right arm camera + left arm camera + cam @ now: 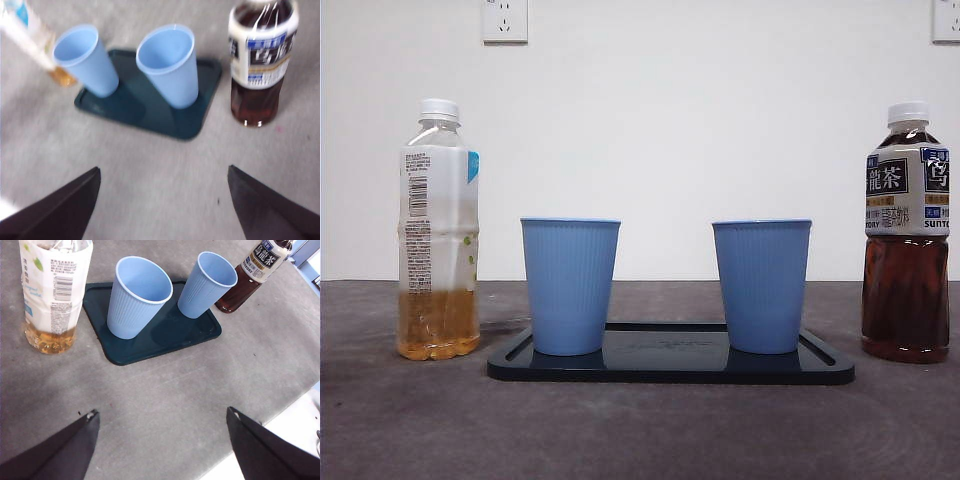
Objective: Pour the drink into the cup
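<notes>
Drink first: the dark-brown tea bottle with a white cap and black-and-white label stands upright at the right end of the grey table, just beside the dark rectangular plastic tray but clear of its edge. At the opposite end stands a clear plastic bottle with a white label and a little amber liquid at the bottom, also upright, also just off the tray.

On the tray, 2 ribbed light-blue plastic cups: the left blue cup and the right blue cup, both upright, mouths open, well apart with bare tray between them. Each cup sits near its own end of the tray, close to the raised rim.

Open room: a broad band of bare table lies in front of the tray, and nothing hangs above the cups or bottles in the front view.

Now the arms. The left gripper hovers over that bare table on the amber bottle's side, jaws spread wide, touching nothing. The right gripper hangs over the table nearer the tea bottle, jaws just as wide apart, nothing between them. The right wrist view is blurred.
</notes>
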You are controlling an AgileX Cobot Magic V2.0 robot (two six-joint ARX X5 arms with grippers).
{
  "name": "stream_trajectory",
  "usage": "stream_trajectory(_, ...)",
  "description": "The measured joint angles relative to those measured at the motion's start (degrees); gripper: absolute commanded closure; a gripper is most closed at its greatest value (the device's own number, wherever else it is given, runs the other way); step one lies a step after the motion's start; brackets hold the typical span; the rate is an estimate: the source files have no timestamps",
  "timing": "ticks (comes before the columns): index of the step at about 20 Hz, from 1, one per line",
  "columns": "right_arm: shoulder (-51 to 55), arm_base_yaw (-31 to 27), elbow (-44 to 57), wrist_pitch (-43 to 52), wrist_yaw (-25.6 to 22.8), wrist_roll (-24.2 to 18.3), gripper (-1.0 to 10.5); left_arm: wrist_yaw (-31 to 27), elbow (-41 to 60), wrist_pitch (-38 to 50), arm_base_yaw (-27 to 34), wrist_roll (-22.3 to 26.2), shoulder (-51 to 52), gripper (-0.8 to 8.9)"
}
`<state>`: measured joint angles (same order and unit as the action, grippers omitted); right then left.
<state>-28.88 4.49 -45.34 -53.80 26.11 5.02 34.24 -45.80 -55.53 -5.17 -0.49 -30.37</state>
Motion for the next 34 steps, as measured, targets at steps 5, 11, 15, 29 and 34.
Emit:
stream_trajectory(5,0.0,0.0,12.0,16.8,-0.9,8.2,5.1,0.0,0.0,0.5,0.0,0.0,0.0,4.04)
stream_trajectory(11,0.0,2.0,24.7,34.1,-8.4,14.9,5.1,0.0,0.0,0.6,0.0,0.0,0.0,4.04)
stream_trajectory(15,-2.0,3.9,31.3,46.2,-13.3,16.1,5.1,0.0,0.0,1.1,0.0,0.0,0.0,4.04)
stream_trajectory(29,-27.5,4.5,35.1,83.3,-17.4,8.9,5.1,0.0,0.0,3.6,0.0,0.0,0.0,4.04)
stream_trajectory(34,-36.9,4.5,35.1,94.4,-20.1,8.4,5.0,0.0,0.0,3.6,0.0,0.0,0.0,4.04)
